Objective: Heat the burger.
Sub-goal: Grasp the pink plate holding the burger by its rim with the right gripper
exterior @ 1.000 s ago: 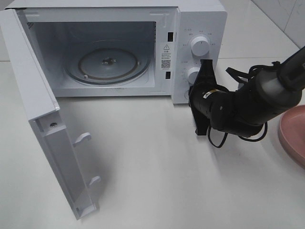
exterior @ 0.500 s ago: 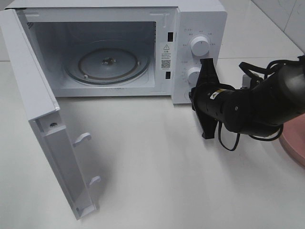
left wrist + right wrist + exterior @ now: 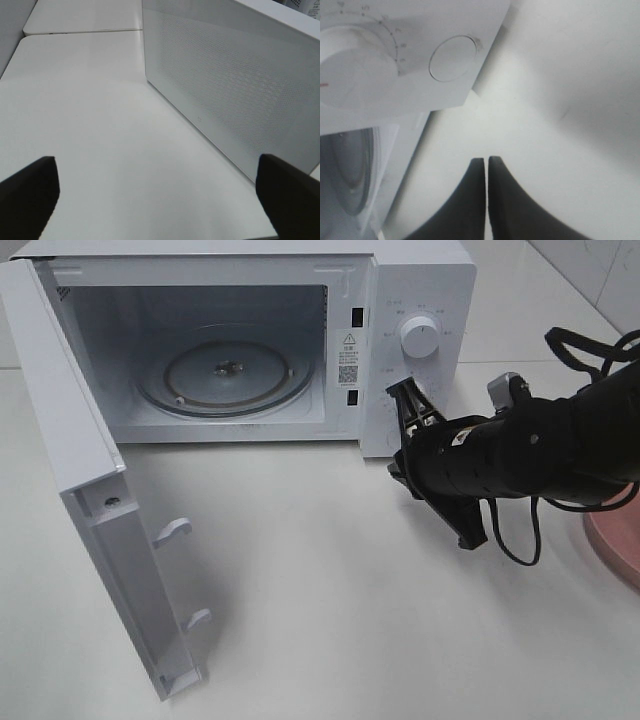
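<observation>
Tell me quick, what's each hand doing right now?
Left hand: open, empty.
Right hand: closed, holding nothing.

Table, plate and wall

We saw a glossy white table [image 3: 330, 620] spread across the scene. A pink plate [image 3: 614, 540] lay at its right edge, cut off by the frame. A pale tiled wall [image 3: 590, 270] stood at the far right. A second white tabletop [image 3: 80, 15] sat just beside the first along a thin seam.
</observation>
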Controlling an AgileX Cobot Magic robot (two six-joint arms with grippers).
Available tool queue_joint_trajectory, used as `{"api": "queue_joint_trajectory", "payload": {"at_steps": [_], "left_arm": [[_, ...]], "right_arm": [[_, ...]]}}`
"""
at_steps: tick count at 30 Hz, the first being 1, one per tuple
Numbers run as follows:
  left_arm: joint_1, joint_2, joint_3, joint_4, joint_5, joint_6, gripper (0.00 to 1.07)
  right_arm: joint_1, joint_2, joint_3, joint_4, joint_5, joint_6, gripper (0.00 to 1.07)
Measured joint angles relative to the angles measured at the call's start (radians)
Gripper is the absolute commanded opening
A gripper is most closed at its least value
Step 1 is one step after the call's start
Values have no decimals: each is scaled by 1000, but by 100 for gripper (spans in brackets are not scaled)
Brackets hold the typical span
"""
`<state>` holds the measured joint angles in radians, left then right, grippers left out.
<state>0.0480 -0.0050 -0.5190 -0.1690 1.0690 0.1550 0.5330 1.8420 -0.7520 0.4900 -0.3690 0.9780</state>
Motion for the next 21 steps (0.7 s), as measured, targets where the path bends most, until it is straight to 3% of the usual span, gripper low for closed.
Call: {"api": "queue_joint_trajectory", "payload": {"at_steps": [10, 21], "left_arm": [[0, 0, 0, 0, 0, 0, 100], [0, 0, 0, 0, 0, 0, 100]], "right_arm": [[0, -78, 1, -39, 233, -340, 6], [0, -166, 2, -275, 495, -513, 8]]}}
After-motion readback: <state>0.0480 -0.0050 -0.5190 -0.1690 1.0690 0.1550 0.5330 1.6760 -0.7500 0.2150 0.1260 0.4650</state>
